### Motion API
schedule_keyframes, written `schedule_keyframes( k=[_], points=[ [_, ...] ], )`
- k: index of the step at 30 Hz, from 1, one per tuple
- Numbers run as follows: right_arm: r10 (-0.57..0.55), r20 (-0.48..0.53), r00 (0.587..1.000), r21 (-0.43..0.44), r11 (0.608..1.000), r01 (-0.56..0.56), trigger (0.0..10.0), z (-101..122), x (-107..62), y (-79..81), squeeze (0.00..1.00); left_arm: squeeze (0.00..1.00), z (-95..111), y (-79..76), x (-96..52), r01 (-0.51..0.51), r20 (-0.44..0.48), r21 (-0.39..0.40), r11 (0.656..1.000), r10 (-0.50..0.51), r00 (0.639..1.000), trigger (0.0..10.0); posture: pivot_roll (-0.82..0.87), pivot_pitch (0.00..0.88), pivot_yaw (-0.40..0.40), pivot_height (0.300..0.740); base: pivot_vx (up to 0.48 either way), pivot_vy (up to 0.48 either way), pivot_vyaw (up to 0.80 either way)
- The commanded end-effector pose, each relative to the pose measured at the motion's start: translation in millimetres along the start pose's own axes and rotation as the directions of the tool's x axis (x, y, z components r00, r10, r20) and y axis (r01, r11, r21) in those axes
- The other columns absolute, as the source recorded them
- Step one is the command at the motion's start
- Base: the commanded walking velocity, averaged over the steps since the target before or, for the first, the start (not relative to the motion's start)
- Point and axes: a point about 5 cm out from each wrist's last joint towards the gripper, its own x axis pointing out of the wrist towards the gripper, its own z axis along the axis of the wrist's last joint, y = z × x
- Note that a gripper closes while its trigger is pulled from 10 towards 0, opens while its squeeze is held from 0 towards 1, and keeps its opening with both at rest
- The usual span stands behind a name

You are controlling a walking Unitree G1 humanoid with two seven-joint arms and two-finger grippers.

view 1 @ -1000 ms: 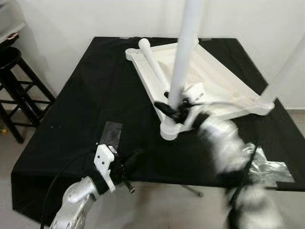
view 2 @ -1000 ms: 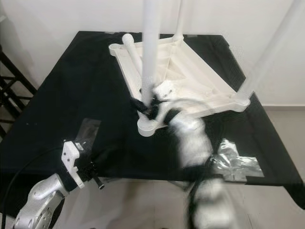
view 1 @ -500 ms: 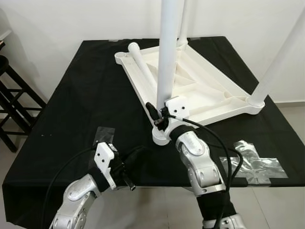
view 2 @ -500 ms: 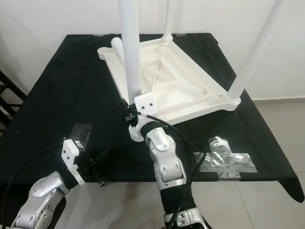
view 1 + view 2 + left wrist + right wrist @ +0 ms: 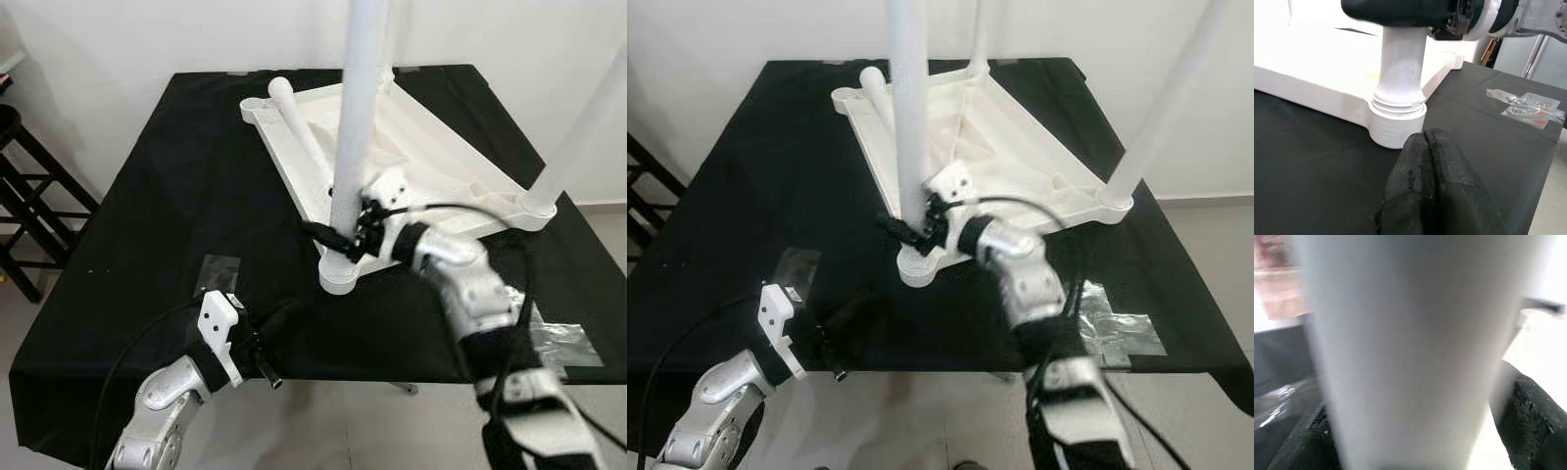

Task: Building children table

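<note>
The right tool [image 5: 345,238] pinches the upright white table leg [image 5: 355,127] just above its corner socket [image 5: 340,275]; the left tool [image 5: 1427,188], pressed together, rests near that socket.

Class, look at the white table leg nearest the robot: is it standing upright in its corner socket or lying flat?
Upright: the nearest leg rises from the corner socket of the upturned tabletop, with the right pincer around it.
</note>
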Motion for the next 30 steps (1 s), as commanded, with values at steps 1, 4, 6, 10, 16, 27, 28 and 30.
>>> schedule_keyframes(
  k=[1, 4, 6, 10, 16, 27, 28, 30],
  points=[
    [0.048, -0.003, 0.999, 0.029, 0.998, -0.048, 10.0, -4, 0.5, -2.8, 0.00, 0.00, -6, 0.0, -2.5, -0.004, -0.023, -0.003, 1.000, 0.004, 1.000, 10.0, 0.03, 0.110, 0.009, 0.740, 0.000, 0.000, 0.00],
    [0.060, 0.003, 0.998, 0.054, 0.997, -0.061, 1.9, -3, -1.3, -9.1, 0.00, 0.00, -6, -0.1, -2.1, -0.002, -0.024, -0.003, 1.000, 0.002, 1.000, 10.0, 0.03, 0.107, 0.009, 0.740, 0.000, 0.000, 0.00],
    [0.061, 0.004, 0.998, 0.059, 0.996, -0.061, 0.0, -3, -2.7, -11.5, 0.00, 0.00, -7, -0.2, -2.1, -0.001, -0.025, -0.003, 1.000, 0.001, 1.000, 10.0, 0.03, 0.104, 0.010, 0.740, 0.000, 0.000, 0.00],
    [0.074, 0.008, 0.997, 0.071, 0.995, -0.074, 0.0, -6, -9.1, -15.9, 0.00, 0.00, -7, -0.9, -2.7, 0.000, -0.026, -0.004, 1.000, 0.000, 1.000, 10.0, 0.03, 0.104, 0.010, 0.740, 0.000, 0.000, 0.00],
    [0.068, 0.004, 0.998, 0.079, 0.995, -0.068, 0.0, -15, -16.6, -14.3, 0.00, 0.00, -7, -1.4, -3.5, 0.001, -0.026, -0.006, 1.000, -0.001, 1.000, 10.0, 0.03, 0.107, 0.011, 0.740, 0.000, 0.000, 0.00],
    [-0.589, -0.256, 0.767, 0.153, 0.758, 0.634, 0.0, -77, -30.3, 36.8, 0.00, 0.00, -4, -0.2, -6.5, -0.003, -0.022, -0.005, 1.000, 0.003, 1.000, 10.0, 0.03, 0.134, 0.012, 0.740, 0.000, 0.000, 0.00],
    [-0.602, -0.250, 0.758, 0.144, 0.751, 0.644, 0.0, -74, -24.1, 51.9, 0.00, 0.00, -4, 0.5, -6.8, -0.002, -0.025, -0.005, 1.000, 0.002, 1.000, 10.0, 0.01, 0.131, 0.021, 0.740, 0.000, 0.000, 0.00],
    [-0.602, -0.250, 0.758, 0.144, 0.751, 0.644, 0.0, -74, -24.1, 51.9, 0.00, 0.00, -4, 0.5, -6.8, -0.002, -0.025, -0.005, 1.000, 0.002, 1.000, 10.0, 0.01, 0.131, 0.021, 0.740, 0.000, 0.000, 0.00]
  ],
)
